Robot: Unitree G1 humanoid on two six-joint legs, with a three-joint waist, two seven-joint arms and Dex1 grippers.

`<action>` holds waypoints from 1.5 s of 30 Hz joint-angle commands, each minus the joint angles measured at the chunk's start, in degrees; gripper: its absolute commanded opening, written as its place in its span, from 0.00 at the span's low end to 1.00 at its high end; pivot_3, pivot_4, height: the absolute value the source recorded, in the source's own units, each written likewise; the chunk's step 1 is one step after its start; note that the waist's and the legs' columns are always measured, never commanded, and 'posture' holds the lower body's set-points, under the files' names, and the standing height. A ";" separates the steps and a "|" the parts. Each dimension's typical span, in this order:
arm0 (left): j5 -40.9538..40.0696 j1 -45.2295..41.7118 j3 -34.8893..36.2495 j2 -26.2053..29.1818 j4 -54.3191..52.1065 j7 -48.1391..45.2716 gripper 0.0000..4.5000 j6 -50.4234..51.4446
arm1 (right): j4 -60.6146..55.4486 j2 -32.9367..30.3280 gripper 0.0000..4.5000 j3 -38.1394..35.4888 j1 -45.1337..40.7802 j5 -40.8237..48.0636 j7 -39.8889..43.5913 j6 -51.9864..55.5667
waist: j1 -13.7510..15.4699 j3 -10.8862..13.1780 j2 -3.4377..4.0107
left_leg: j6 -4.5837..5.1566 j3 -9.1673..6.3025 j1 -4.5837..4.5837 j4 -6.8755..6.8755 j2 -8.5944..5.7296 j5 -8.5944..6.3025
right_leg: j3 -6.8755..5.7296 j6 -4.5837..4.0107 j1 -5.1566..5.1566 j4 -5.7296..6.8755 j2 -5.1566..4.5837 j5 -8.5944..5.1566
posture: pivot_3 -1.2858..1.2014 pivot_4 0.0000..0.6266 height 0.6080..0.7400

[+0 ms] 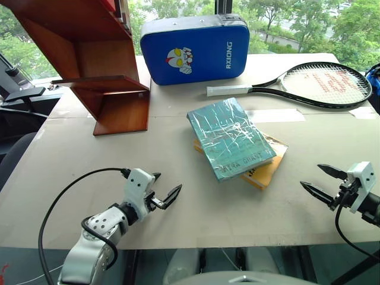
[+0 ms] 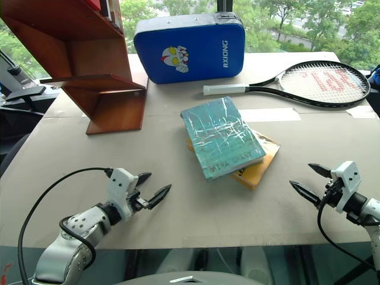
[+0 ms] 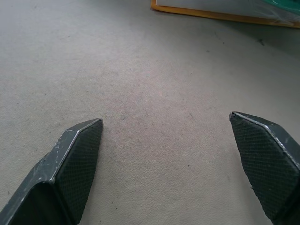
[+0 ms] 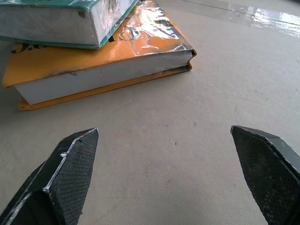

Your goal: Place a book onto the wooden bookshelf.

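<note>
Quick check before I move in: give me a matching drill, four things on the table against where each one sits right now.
Things:
1. teal book
2. yellow book
3. wooden bookshelf
4. tennis racket

Places:
A. far right of the table
B. lying on top of another book
C. far left corner of the table
D. underneath, its corner poking out toward the right gripper

Pairs: 1-B, 2-D, 3-C, 4-A
</note>
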 commanded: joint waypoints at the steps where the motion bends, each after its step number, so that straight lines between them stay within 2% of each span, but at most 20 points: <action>1: -1.32 0.34 2.16 0.60 -1.05 -1.19 0.99 -1.06 | 0.44 -0.46 1.00 -0.18 -0.94 -0.10 1.34 -1.84 | -0.01 0.02 -0.03 | 0.00 0.00 0.00 0.00 0.00 0.00 | 0.00 0.00 0.00 0.00 0.00 0.00 | 0.52 0.24 1.00; 19: -4.14 -0.71 4.46 2.32 -1.93 -4.71 0.99 -0.37 | 2.40 -0.59 1.00 -0.87 -2.83 -0.16 2.06 -3.02 | -0.03 0.14 -0.14 | 0.00 0.00 -0.02 0.00 0.00 0.00 | -0.02 0.01 -0.01 -0.01 0.00 0.01 | 0.52 0.24 1.00; 26: -5.89 -1.95 4.72 2.08 -1.58 -6.01 0.99 0.31 | 2.35 -0.65 1.00 -0.94 -6.35 0.47 0.18 -1.95 | -0.05 0.14 -0.14 | -0.01 0.00 -0.02 0.01 0.00 0.00 | -0.02 0.02 -0.01 -0.01 0.02 0.01 | 0.52 0.24 1.00; 31: -14.38 -3.62 5.04 1.14 -3.03 -6.75 0.99 6.92 | 1.37 -1.02 1.00 -0.95 -6.45 1.36 1.19 -1.24 | 0.04 0.15 -0.14 | -0.01 0.00 -0.04 0.00 0.00 0.00 | -0.03 0.03 -0.01 -0.02 0.02 0.02 | 0.52 0.24 1.00; 36: -24.68 -12.69 3.77 0.33 -2.19 -2.56 0.99 20.72 | -5.27 -3.03 1.00 -3.69 -2.10 6.36 4.89 2.43 | 0.24 0.16 -0.16 | -0.01 -0.06 -0.08 0.08 -0.01 0.00 | -0.09 0.04 0.00 0.03 0.01 0.02 | 0.52 0.24 1.00; 40: -40.72 -19.91 6.12 -5.73 2.73 4.71 0.99 33.39 | -13.17 -5.20 1.00 -8.46 2.78 12.62 6.25 7.33 | 0.09 0.18 -0.17 | 0.00 -0.06 -0.09 0.10 -0.03 0.00 | -0.08 0.06 0.01 0.05 0.02 0.03 | 0.52 0.24 1.00; 45: -53.12 -25.30 5.75 -11.89 11.06 14.70 0.99 44.17 | -24.04 -5.72 1.00 -12.97 9.03 19.34 5.67 12.32 | -0.14 0.25 -0.29 | -0.01 -0.10 0.00 0.09 -0.02 0.01 | -0.03 0.06 0.00 0.14 0.13 0.03 | 0.52 0.24 1.00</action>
